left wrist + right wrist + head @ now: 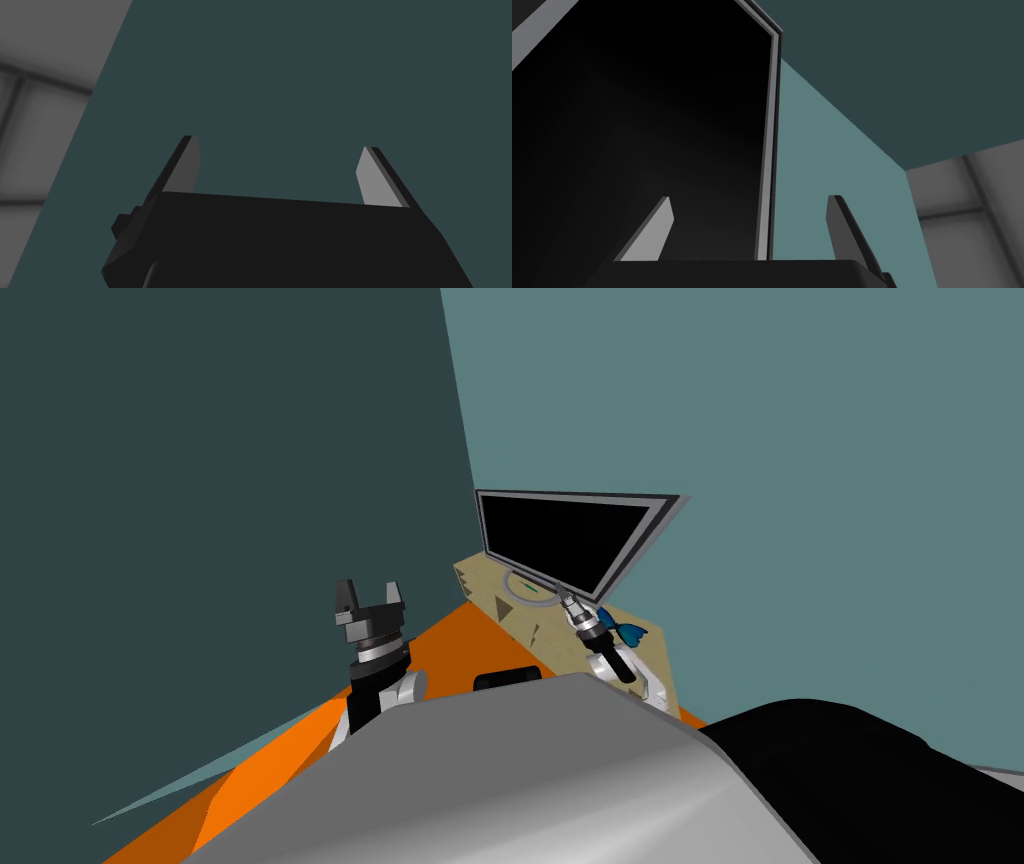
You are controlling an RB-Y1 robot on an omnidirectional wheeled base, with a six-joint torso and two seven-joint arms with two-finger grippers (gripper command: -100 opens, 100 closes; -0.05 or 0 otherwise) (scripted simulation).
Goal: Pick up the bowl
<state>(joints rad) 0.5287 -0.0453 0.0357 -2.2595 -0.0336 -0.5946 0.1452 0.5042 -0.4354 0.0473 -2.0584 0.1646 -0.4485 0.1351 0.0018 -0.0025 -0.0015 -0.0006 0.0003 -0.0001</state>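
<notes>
Overhead, my right gripper (566,599) hangs at the foot of the monitor (560,543) on the tan desk (487,585). The blue bowl (626,634) sits just beside that forearm. The left gripper (368,596) is well apart from the monitor. The left wrist view shows its fingers (186,165) spread. The right fingers (657,230) are spread too, facing the monitor's screen.

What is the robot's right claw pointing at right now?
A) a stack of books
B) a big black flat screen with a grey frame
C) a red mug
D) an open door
B: the right gripper, its fingers apart, faces the black flat screen with a grey frame from close by.
</notes>
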